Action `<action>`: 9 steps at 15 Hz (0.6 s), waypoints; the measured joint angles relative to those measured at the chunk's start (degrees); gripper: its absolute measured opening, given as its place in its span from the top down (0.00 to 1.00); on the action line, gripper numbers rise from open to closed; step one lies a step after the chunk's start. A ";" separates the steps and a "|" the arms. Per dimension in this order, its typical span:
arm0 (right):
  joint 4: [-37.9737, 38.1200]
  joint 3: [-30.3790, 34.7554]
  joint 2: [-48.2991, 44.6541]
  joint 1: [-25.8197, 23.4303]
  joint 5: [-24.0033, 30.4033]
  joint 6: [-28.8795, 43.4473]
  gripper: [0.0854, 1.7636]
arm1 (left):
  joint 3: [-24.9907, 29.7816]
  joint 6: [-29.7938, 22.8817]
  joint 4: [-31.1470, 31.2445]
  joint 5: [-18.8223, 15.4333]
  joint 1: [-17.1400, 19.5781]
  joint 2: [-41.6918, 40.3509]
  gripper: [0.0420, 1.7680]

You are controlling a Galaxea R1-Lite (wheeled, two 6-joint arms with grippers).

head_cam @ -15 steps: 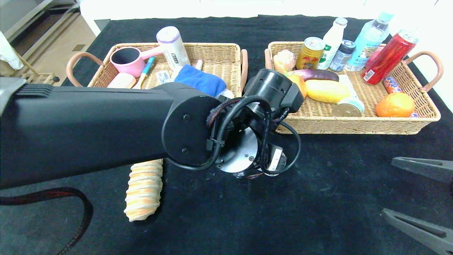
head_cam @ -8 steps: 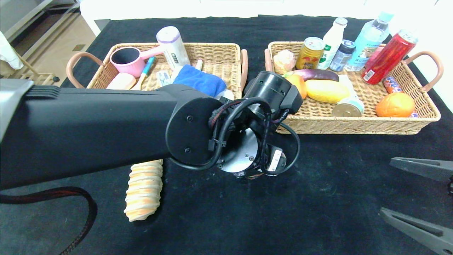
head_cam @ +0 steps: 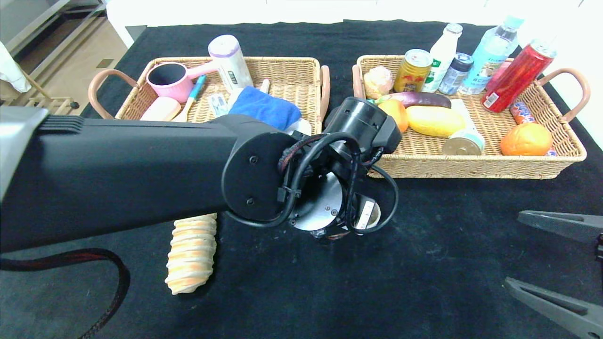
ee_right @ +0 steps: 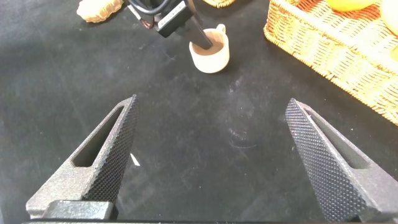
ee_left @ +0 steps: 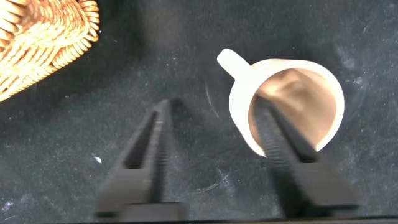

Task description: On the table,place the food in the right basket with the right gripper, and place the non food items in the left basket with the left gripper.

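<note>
A small cream cup (ee_left: 239, 99) with a handle stands upright on the black table (head_cam: 447, 263), in front of the gap between the two baskets. My left gripper (ee_left: 211, 106) hangs over it, half open and closing. One finger (ee_left: 280, 146) dips inside the cup and the other finger (ee_left: 152, 143) is outside, a gap away from the cup's wall. In the right wrist view the cup (ee_right: 209, 59) shows with that finger in it. My right gripper (head_cam: 514, 248) waits open at the table's right front. A striped bread roll (head_cam: 191, 252) lies at the left front.
The left basket (head_cam: 282, 61) holds a blue cloth (head_cam: 266, 108), a pink pot and a bottle. The right basket (head_cam: 471, 169) holds a yellow fruit (head_cam: 435, 121), an orange (head_cam: 525, 139), a tin (head_cam: 464, 143), an aubergine, cans and bottles.
My left wrist has shifted slightly over the cup, and a bit of the cup's rim now shows under it in the head view. The right gripper has barely moved.
</note>
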 joint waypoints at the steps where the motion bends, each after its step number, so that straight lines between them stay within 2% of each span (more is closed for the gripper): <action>1: 0.00 0.02 0.02 0.00 -0.01 0.00 0.03 | 0.11 0.01 0.00 -0.07 0.00 -0.04 0.54; 2: 0.02 0.05 0.04 0.00 0.00 -0.01 0.03 | 0.17 0.01 0.00 -0.11 0.00 -0.06 0.62; 3: 0.00 0.10 0.06 0.00 0.02 0.00 0.03 | 0.26 0.00 0.11 -0.44 0.00 -0.11 0.95; 9: 0.05 0.32 0.22 0.09 0.10 -0.01 0.03 | 1.38 0.00 -0.28 -0.85 -0.01 -0.54 0.95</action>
